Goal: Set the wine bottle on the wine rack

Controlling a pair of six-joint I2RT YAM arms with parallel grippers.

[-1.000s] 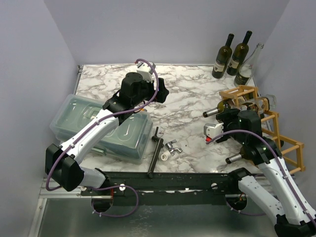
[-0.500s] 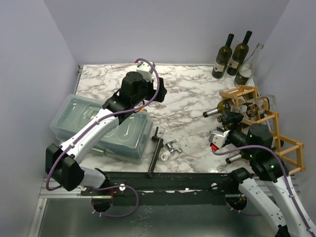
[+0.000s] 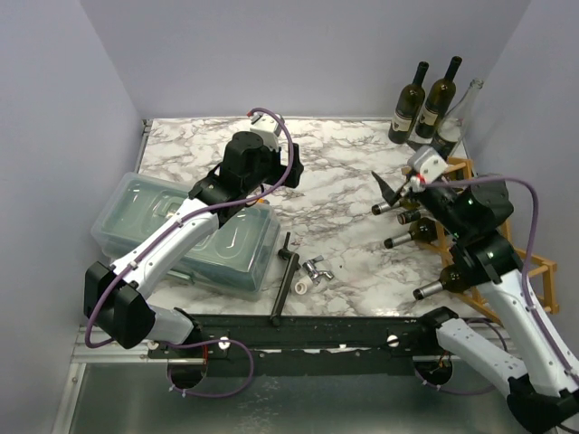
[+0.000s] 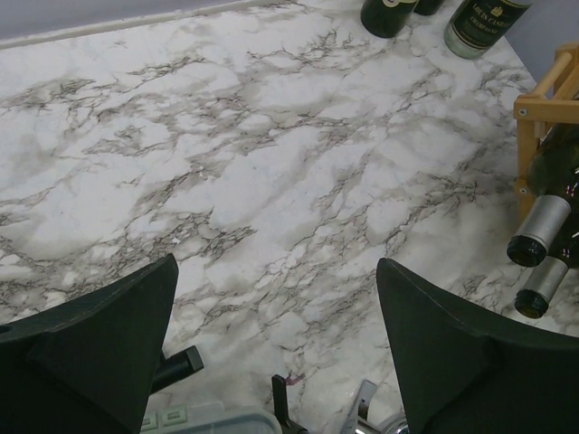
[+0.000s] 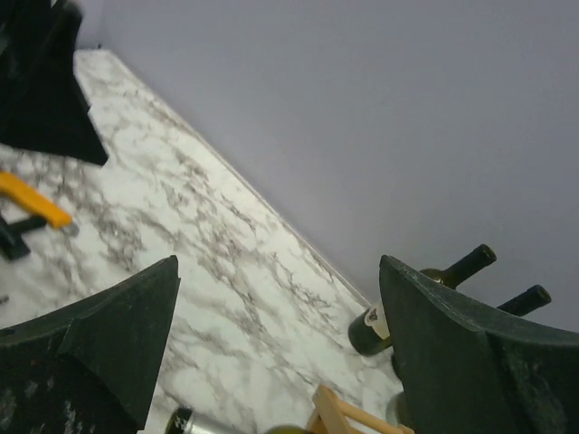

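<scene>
The wine rack (image 3: 520, 258), a light-brown wooden frame, stands at the table's right edge. Four dark wine bottles lie in it, necks pointing left: two upper (image 3: 391, 206), one middle (image 3: 404, 239), one lower (image 3: 436, 287). My right gripper (image 3: 391, 190) is open and empty, raised above the rack's far-left corner; its wrist view (image 5: 280, 362) shows table, wall, bottles and part of the rack between the fingers. My left gripper (image 3: 296, 168) is open and empty over the table's back middle, as its wrist view (image 4: 276, 362) confirms. That view shows two racked bottle necks (image 4: 541, 231) and the rack's frame (image 4: 543, 95).
Three bottles stand at the back right corner: two dark ones (image 3: 410, 104) (image 3: 440, 98) and a clear one (image 3: 454, 122). A clear lidded plastic bin (image 3: 181, 231) lies at the left under the left arm. A black bar tool (image 3: 287, 271) and a metal piece (image 3: 317, 269) lie front centre.
My right gripper has risen from in front of the rack and swung back to its far-left corner. The middle bottle's neck now shows free in the rack. The left arm has not moved.
</scene>
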